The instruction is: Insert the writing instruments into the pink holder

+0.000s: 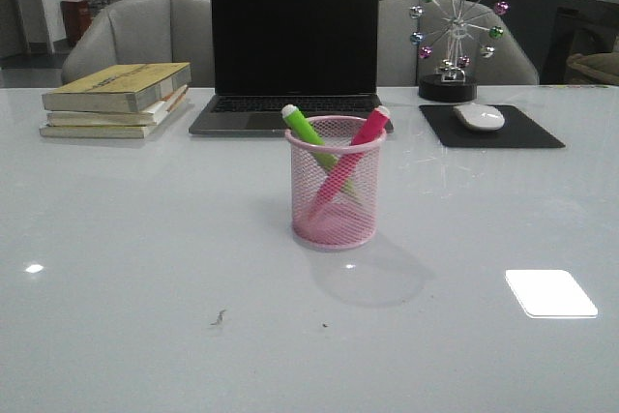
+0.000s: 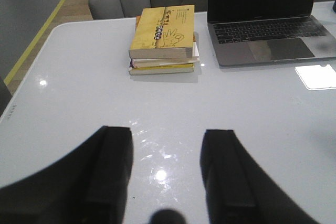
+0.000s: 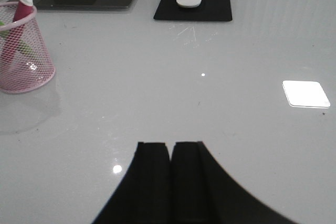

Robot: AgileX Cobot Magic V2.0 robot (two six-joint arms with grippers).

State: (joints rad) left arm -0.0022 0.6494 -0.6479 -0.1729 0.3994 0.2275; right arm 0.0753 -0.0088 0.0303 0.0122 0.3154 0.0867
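Observation:
The pink holder [image 1: 336, 198] stands upright mid-table in the front view. Inside it a lime green marker [image 1: 307, 130] and a bright pink marker [image 1: 360, 142] lean crossed, whitish caps above the rim. The right wrist view catches the pink holder [image 3: 23, 61] with the pink marker [image 3: 17, 22] in it. My left gripper [image 2: 167, 136] hangs open over bare table, nothing between its fingers, far from the holder. My right gripper [image 3: 171, 145] is shut and empty, low over the table to the holder's right. Neither gripper shows in the front view.
A stack of books [image 1: 118, 99] lies at the back left, an open laptop [image 1: 293, 55] behind the holder. A white mouse [image 1: 479, 117] rests on a black pad [image 1: 490, 127], with a ball-wheel ornament [image 1: 456, 36] behind it.

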